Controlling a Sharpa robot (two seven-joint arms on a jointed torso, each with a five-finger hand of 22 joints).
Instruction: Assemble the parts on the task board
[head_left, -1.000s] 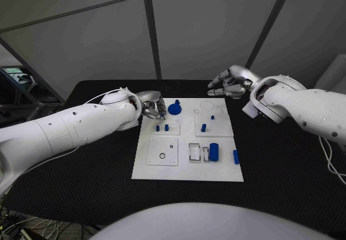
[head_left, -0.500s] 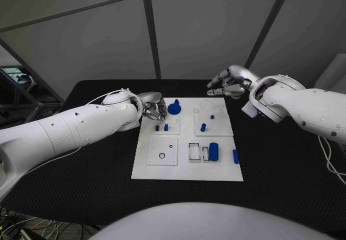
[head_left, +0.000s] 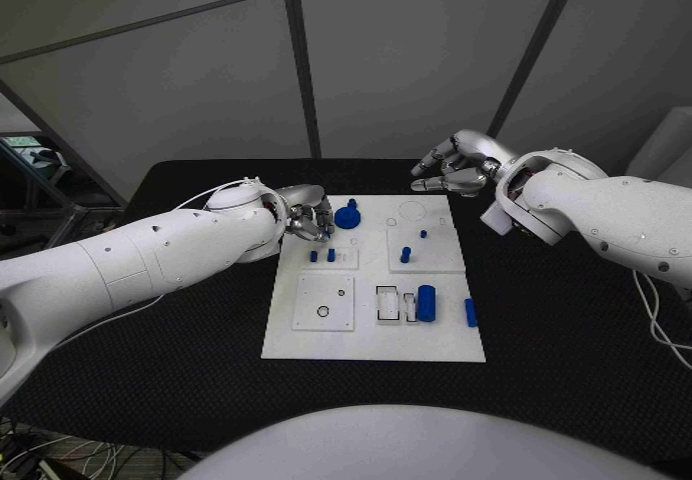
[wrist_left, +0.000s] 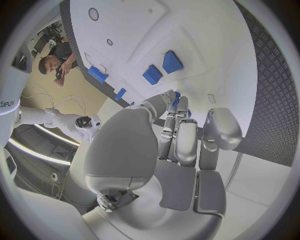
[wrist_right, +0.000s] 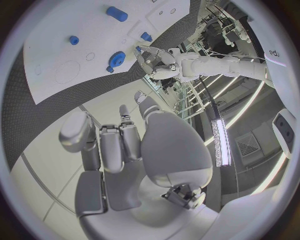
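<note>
The white task board (head_left: 375, 340) lies mid-table. My left hand (head_left: 303, 217) hovers at its far left corner, just left of a blue gear-shaped part (head_left: 348, 216). In the left wrist view the left hand (wrist_left: 181, 135) pinches a small blue piece (wrist_left: 177, 97) between thumb and fingertips. Two short blue pegs (head_left: 323, 256) stand just beyond those fingertips. My right hand (head_left: 454, 165) hangs over the table past the board's far right corner, its fingers curled in on nothing; the right wrist view shows the right hand (wrist_right: 125, 145) the same way. A blue cylinder (head_left: 427, 303) lies beside a rectangular slot.
Another blue peg (head_left: 405, 254) stands on the right raised plate, and a slim blue piece (head_left: 470, 312) lies near the board's right edge. A square plate with a round hole (head_left: 325, 303) sits front left. Black matting (head_left: 577, 330) surrounds the board.
</note>
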